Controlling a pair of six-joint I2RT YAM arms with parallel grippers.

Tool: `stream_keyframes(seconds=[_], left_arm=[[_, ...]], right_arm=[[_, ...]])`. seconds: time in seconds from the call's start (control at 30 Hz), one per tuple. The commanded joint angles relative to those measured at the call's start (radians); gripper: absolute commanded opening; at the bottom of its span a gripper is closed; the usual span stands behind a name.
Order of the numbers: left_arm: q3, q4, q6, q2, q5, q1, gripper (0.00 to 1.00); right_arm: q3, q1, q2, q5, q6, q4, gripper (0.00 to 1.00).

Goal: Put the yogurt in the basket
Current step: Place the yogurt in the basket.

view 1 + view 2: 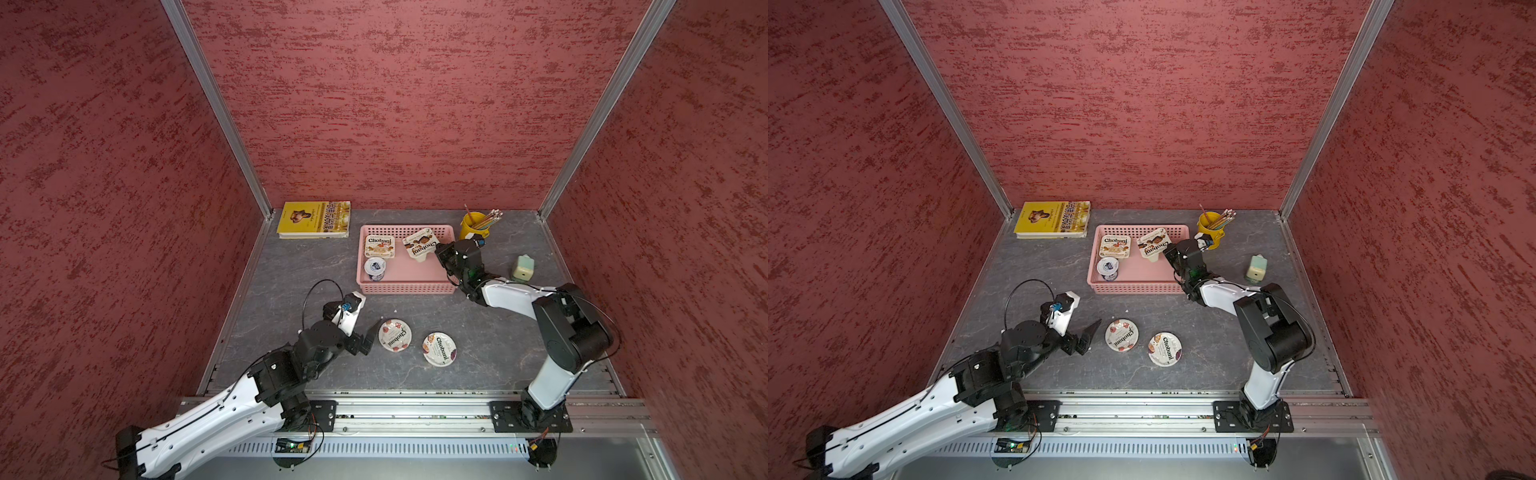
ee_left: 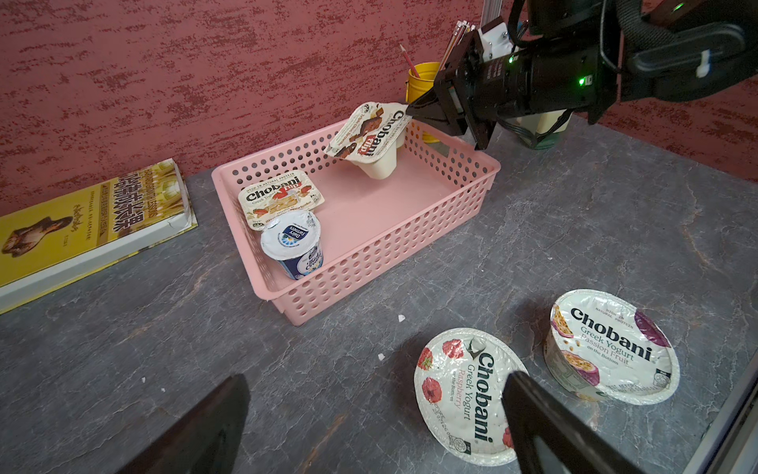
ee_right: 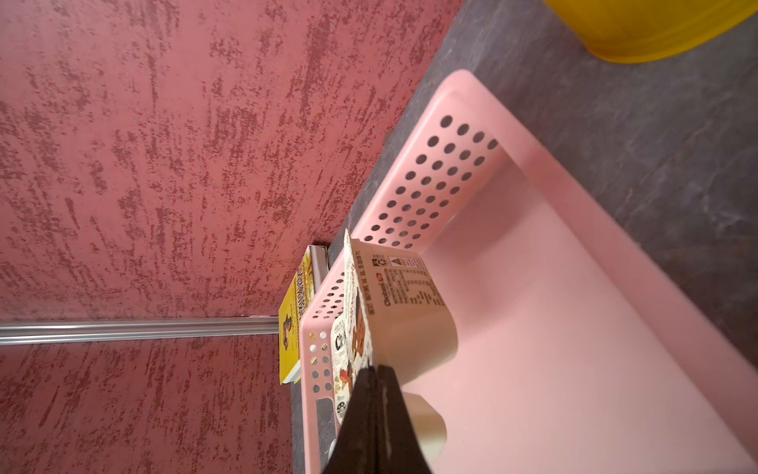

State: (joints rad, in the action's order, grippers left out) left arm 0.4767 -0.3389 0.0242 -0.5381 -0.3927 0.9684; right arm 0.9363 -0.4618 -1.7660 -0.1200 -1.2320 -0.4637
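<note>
In the upper middle of the frame, a square cup (image 1: 379, 246) and a small blue cup (image 1: 375, 268) are set in the pink basket (image 1: 415, 287). A third cup (image 1: 420, 244) is held tilted over it, pinched by its lid in the right end effector (image 1: 437, 249). A red round cup (image 1: 395, 335) and a purple round cup (image 1: 439, 349) are left on the desk (image 1: 498, 332) below, by the left end effector (image 2: 373, 388), spread wide.

Five yogurts: one strawberry Chobani Flip cup (image 2: 281, 197), one chocolate Chobani Flip cup (image 2: 367, 131), one Raspberry Chobani cup (image 2: 459, 390), one Passion Fruit Chobani cup (image 2: 611, 344), one Dairy Farmers cup (image 2: 291, 236). One pink basket (image 2: 369, 262), one yellow book (image 2: 82, 221), one pencil bucket (image 1: 471, 226), one pale green block (image 1: 523, 268).
</note>
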Motion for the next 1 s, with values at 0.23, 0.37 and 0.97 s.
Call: stream_keyframes(seconds=[0.23,0.37,0.97], left_arm=[[-0.010,0.024,-0.024,0.006,0.011,-0.010,1.00],[-0.011,0.028,-0.029,0.003,0.018,-0.014,1.00],[-0.013,0.032,-0.039,0.003,0.028,-0.026,1.00]], right_arm=[[0.079,-0.046,-0.083,-0.117,-0.060,-0.079,0.00],[0.084,-0.059,-0.105,-0.155,-0.086,-0.079,0.00],[0.105,-0.125,-0.202,-0.304,-0.223,-0.121,0.00]])
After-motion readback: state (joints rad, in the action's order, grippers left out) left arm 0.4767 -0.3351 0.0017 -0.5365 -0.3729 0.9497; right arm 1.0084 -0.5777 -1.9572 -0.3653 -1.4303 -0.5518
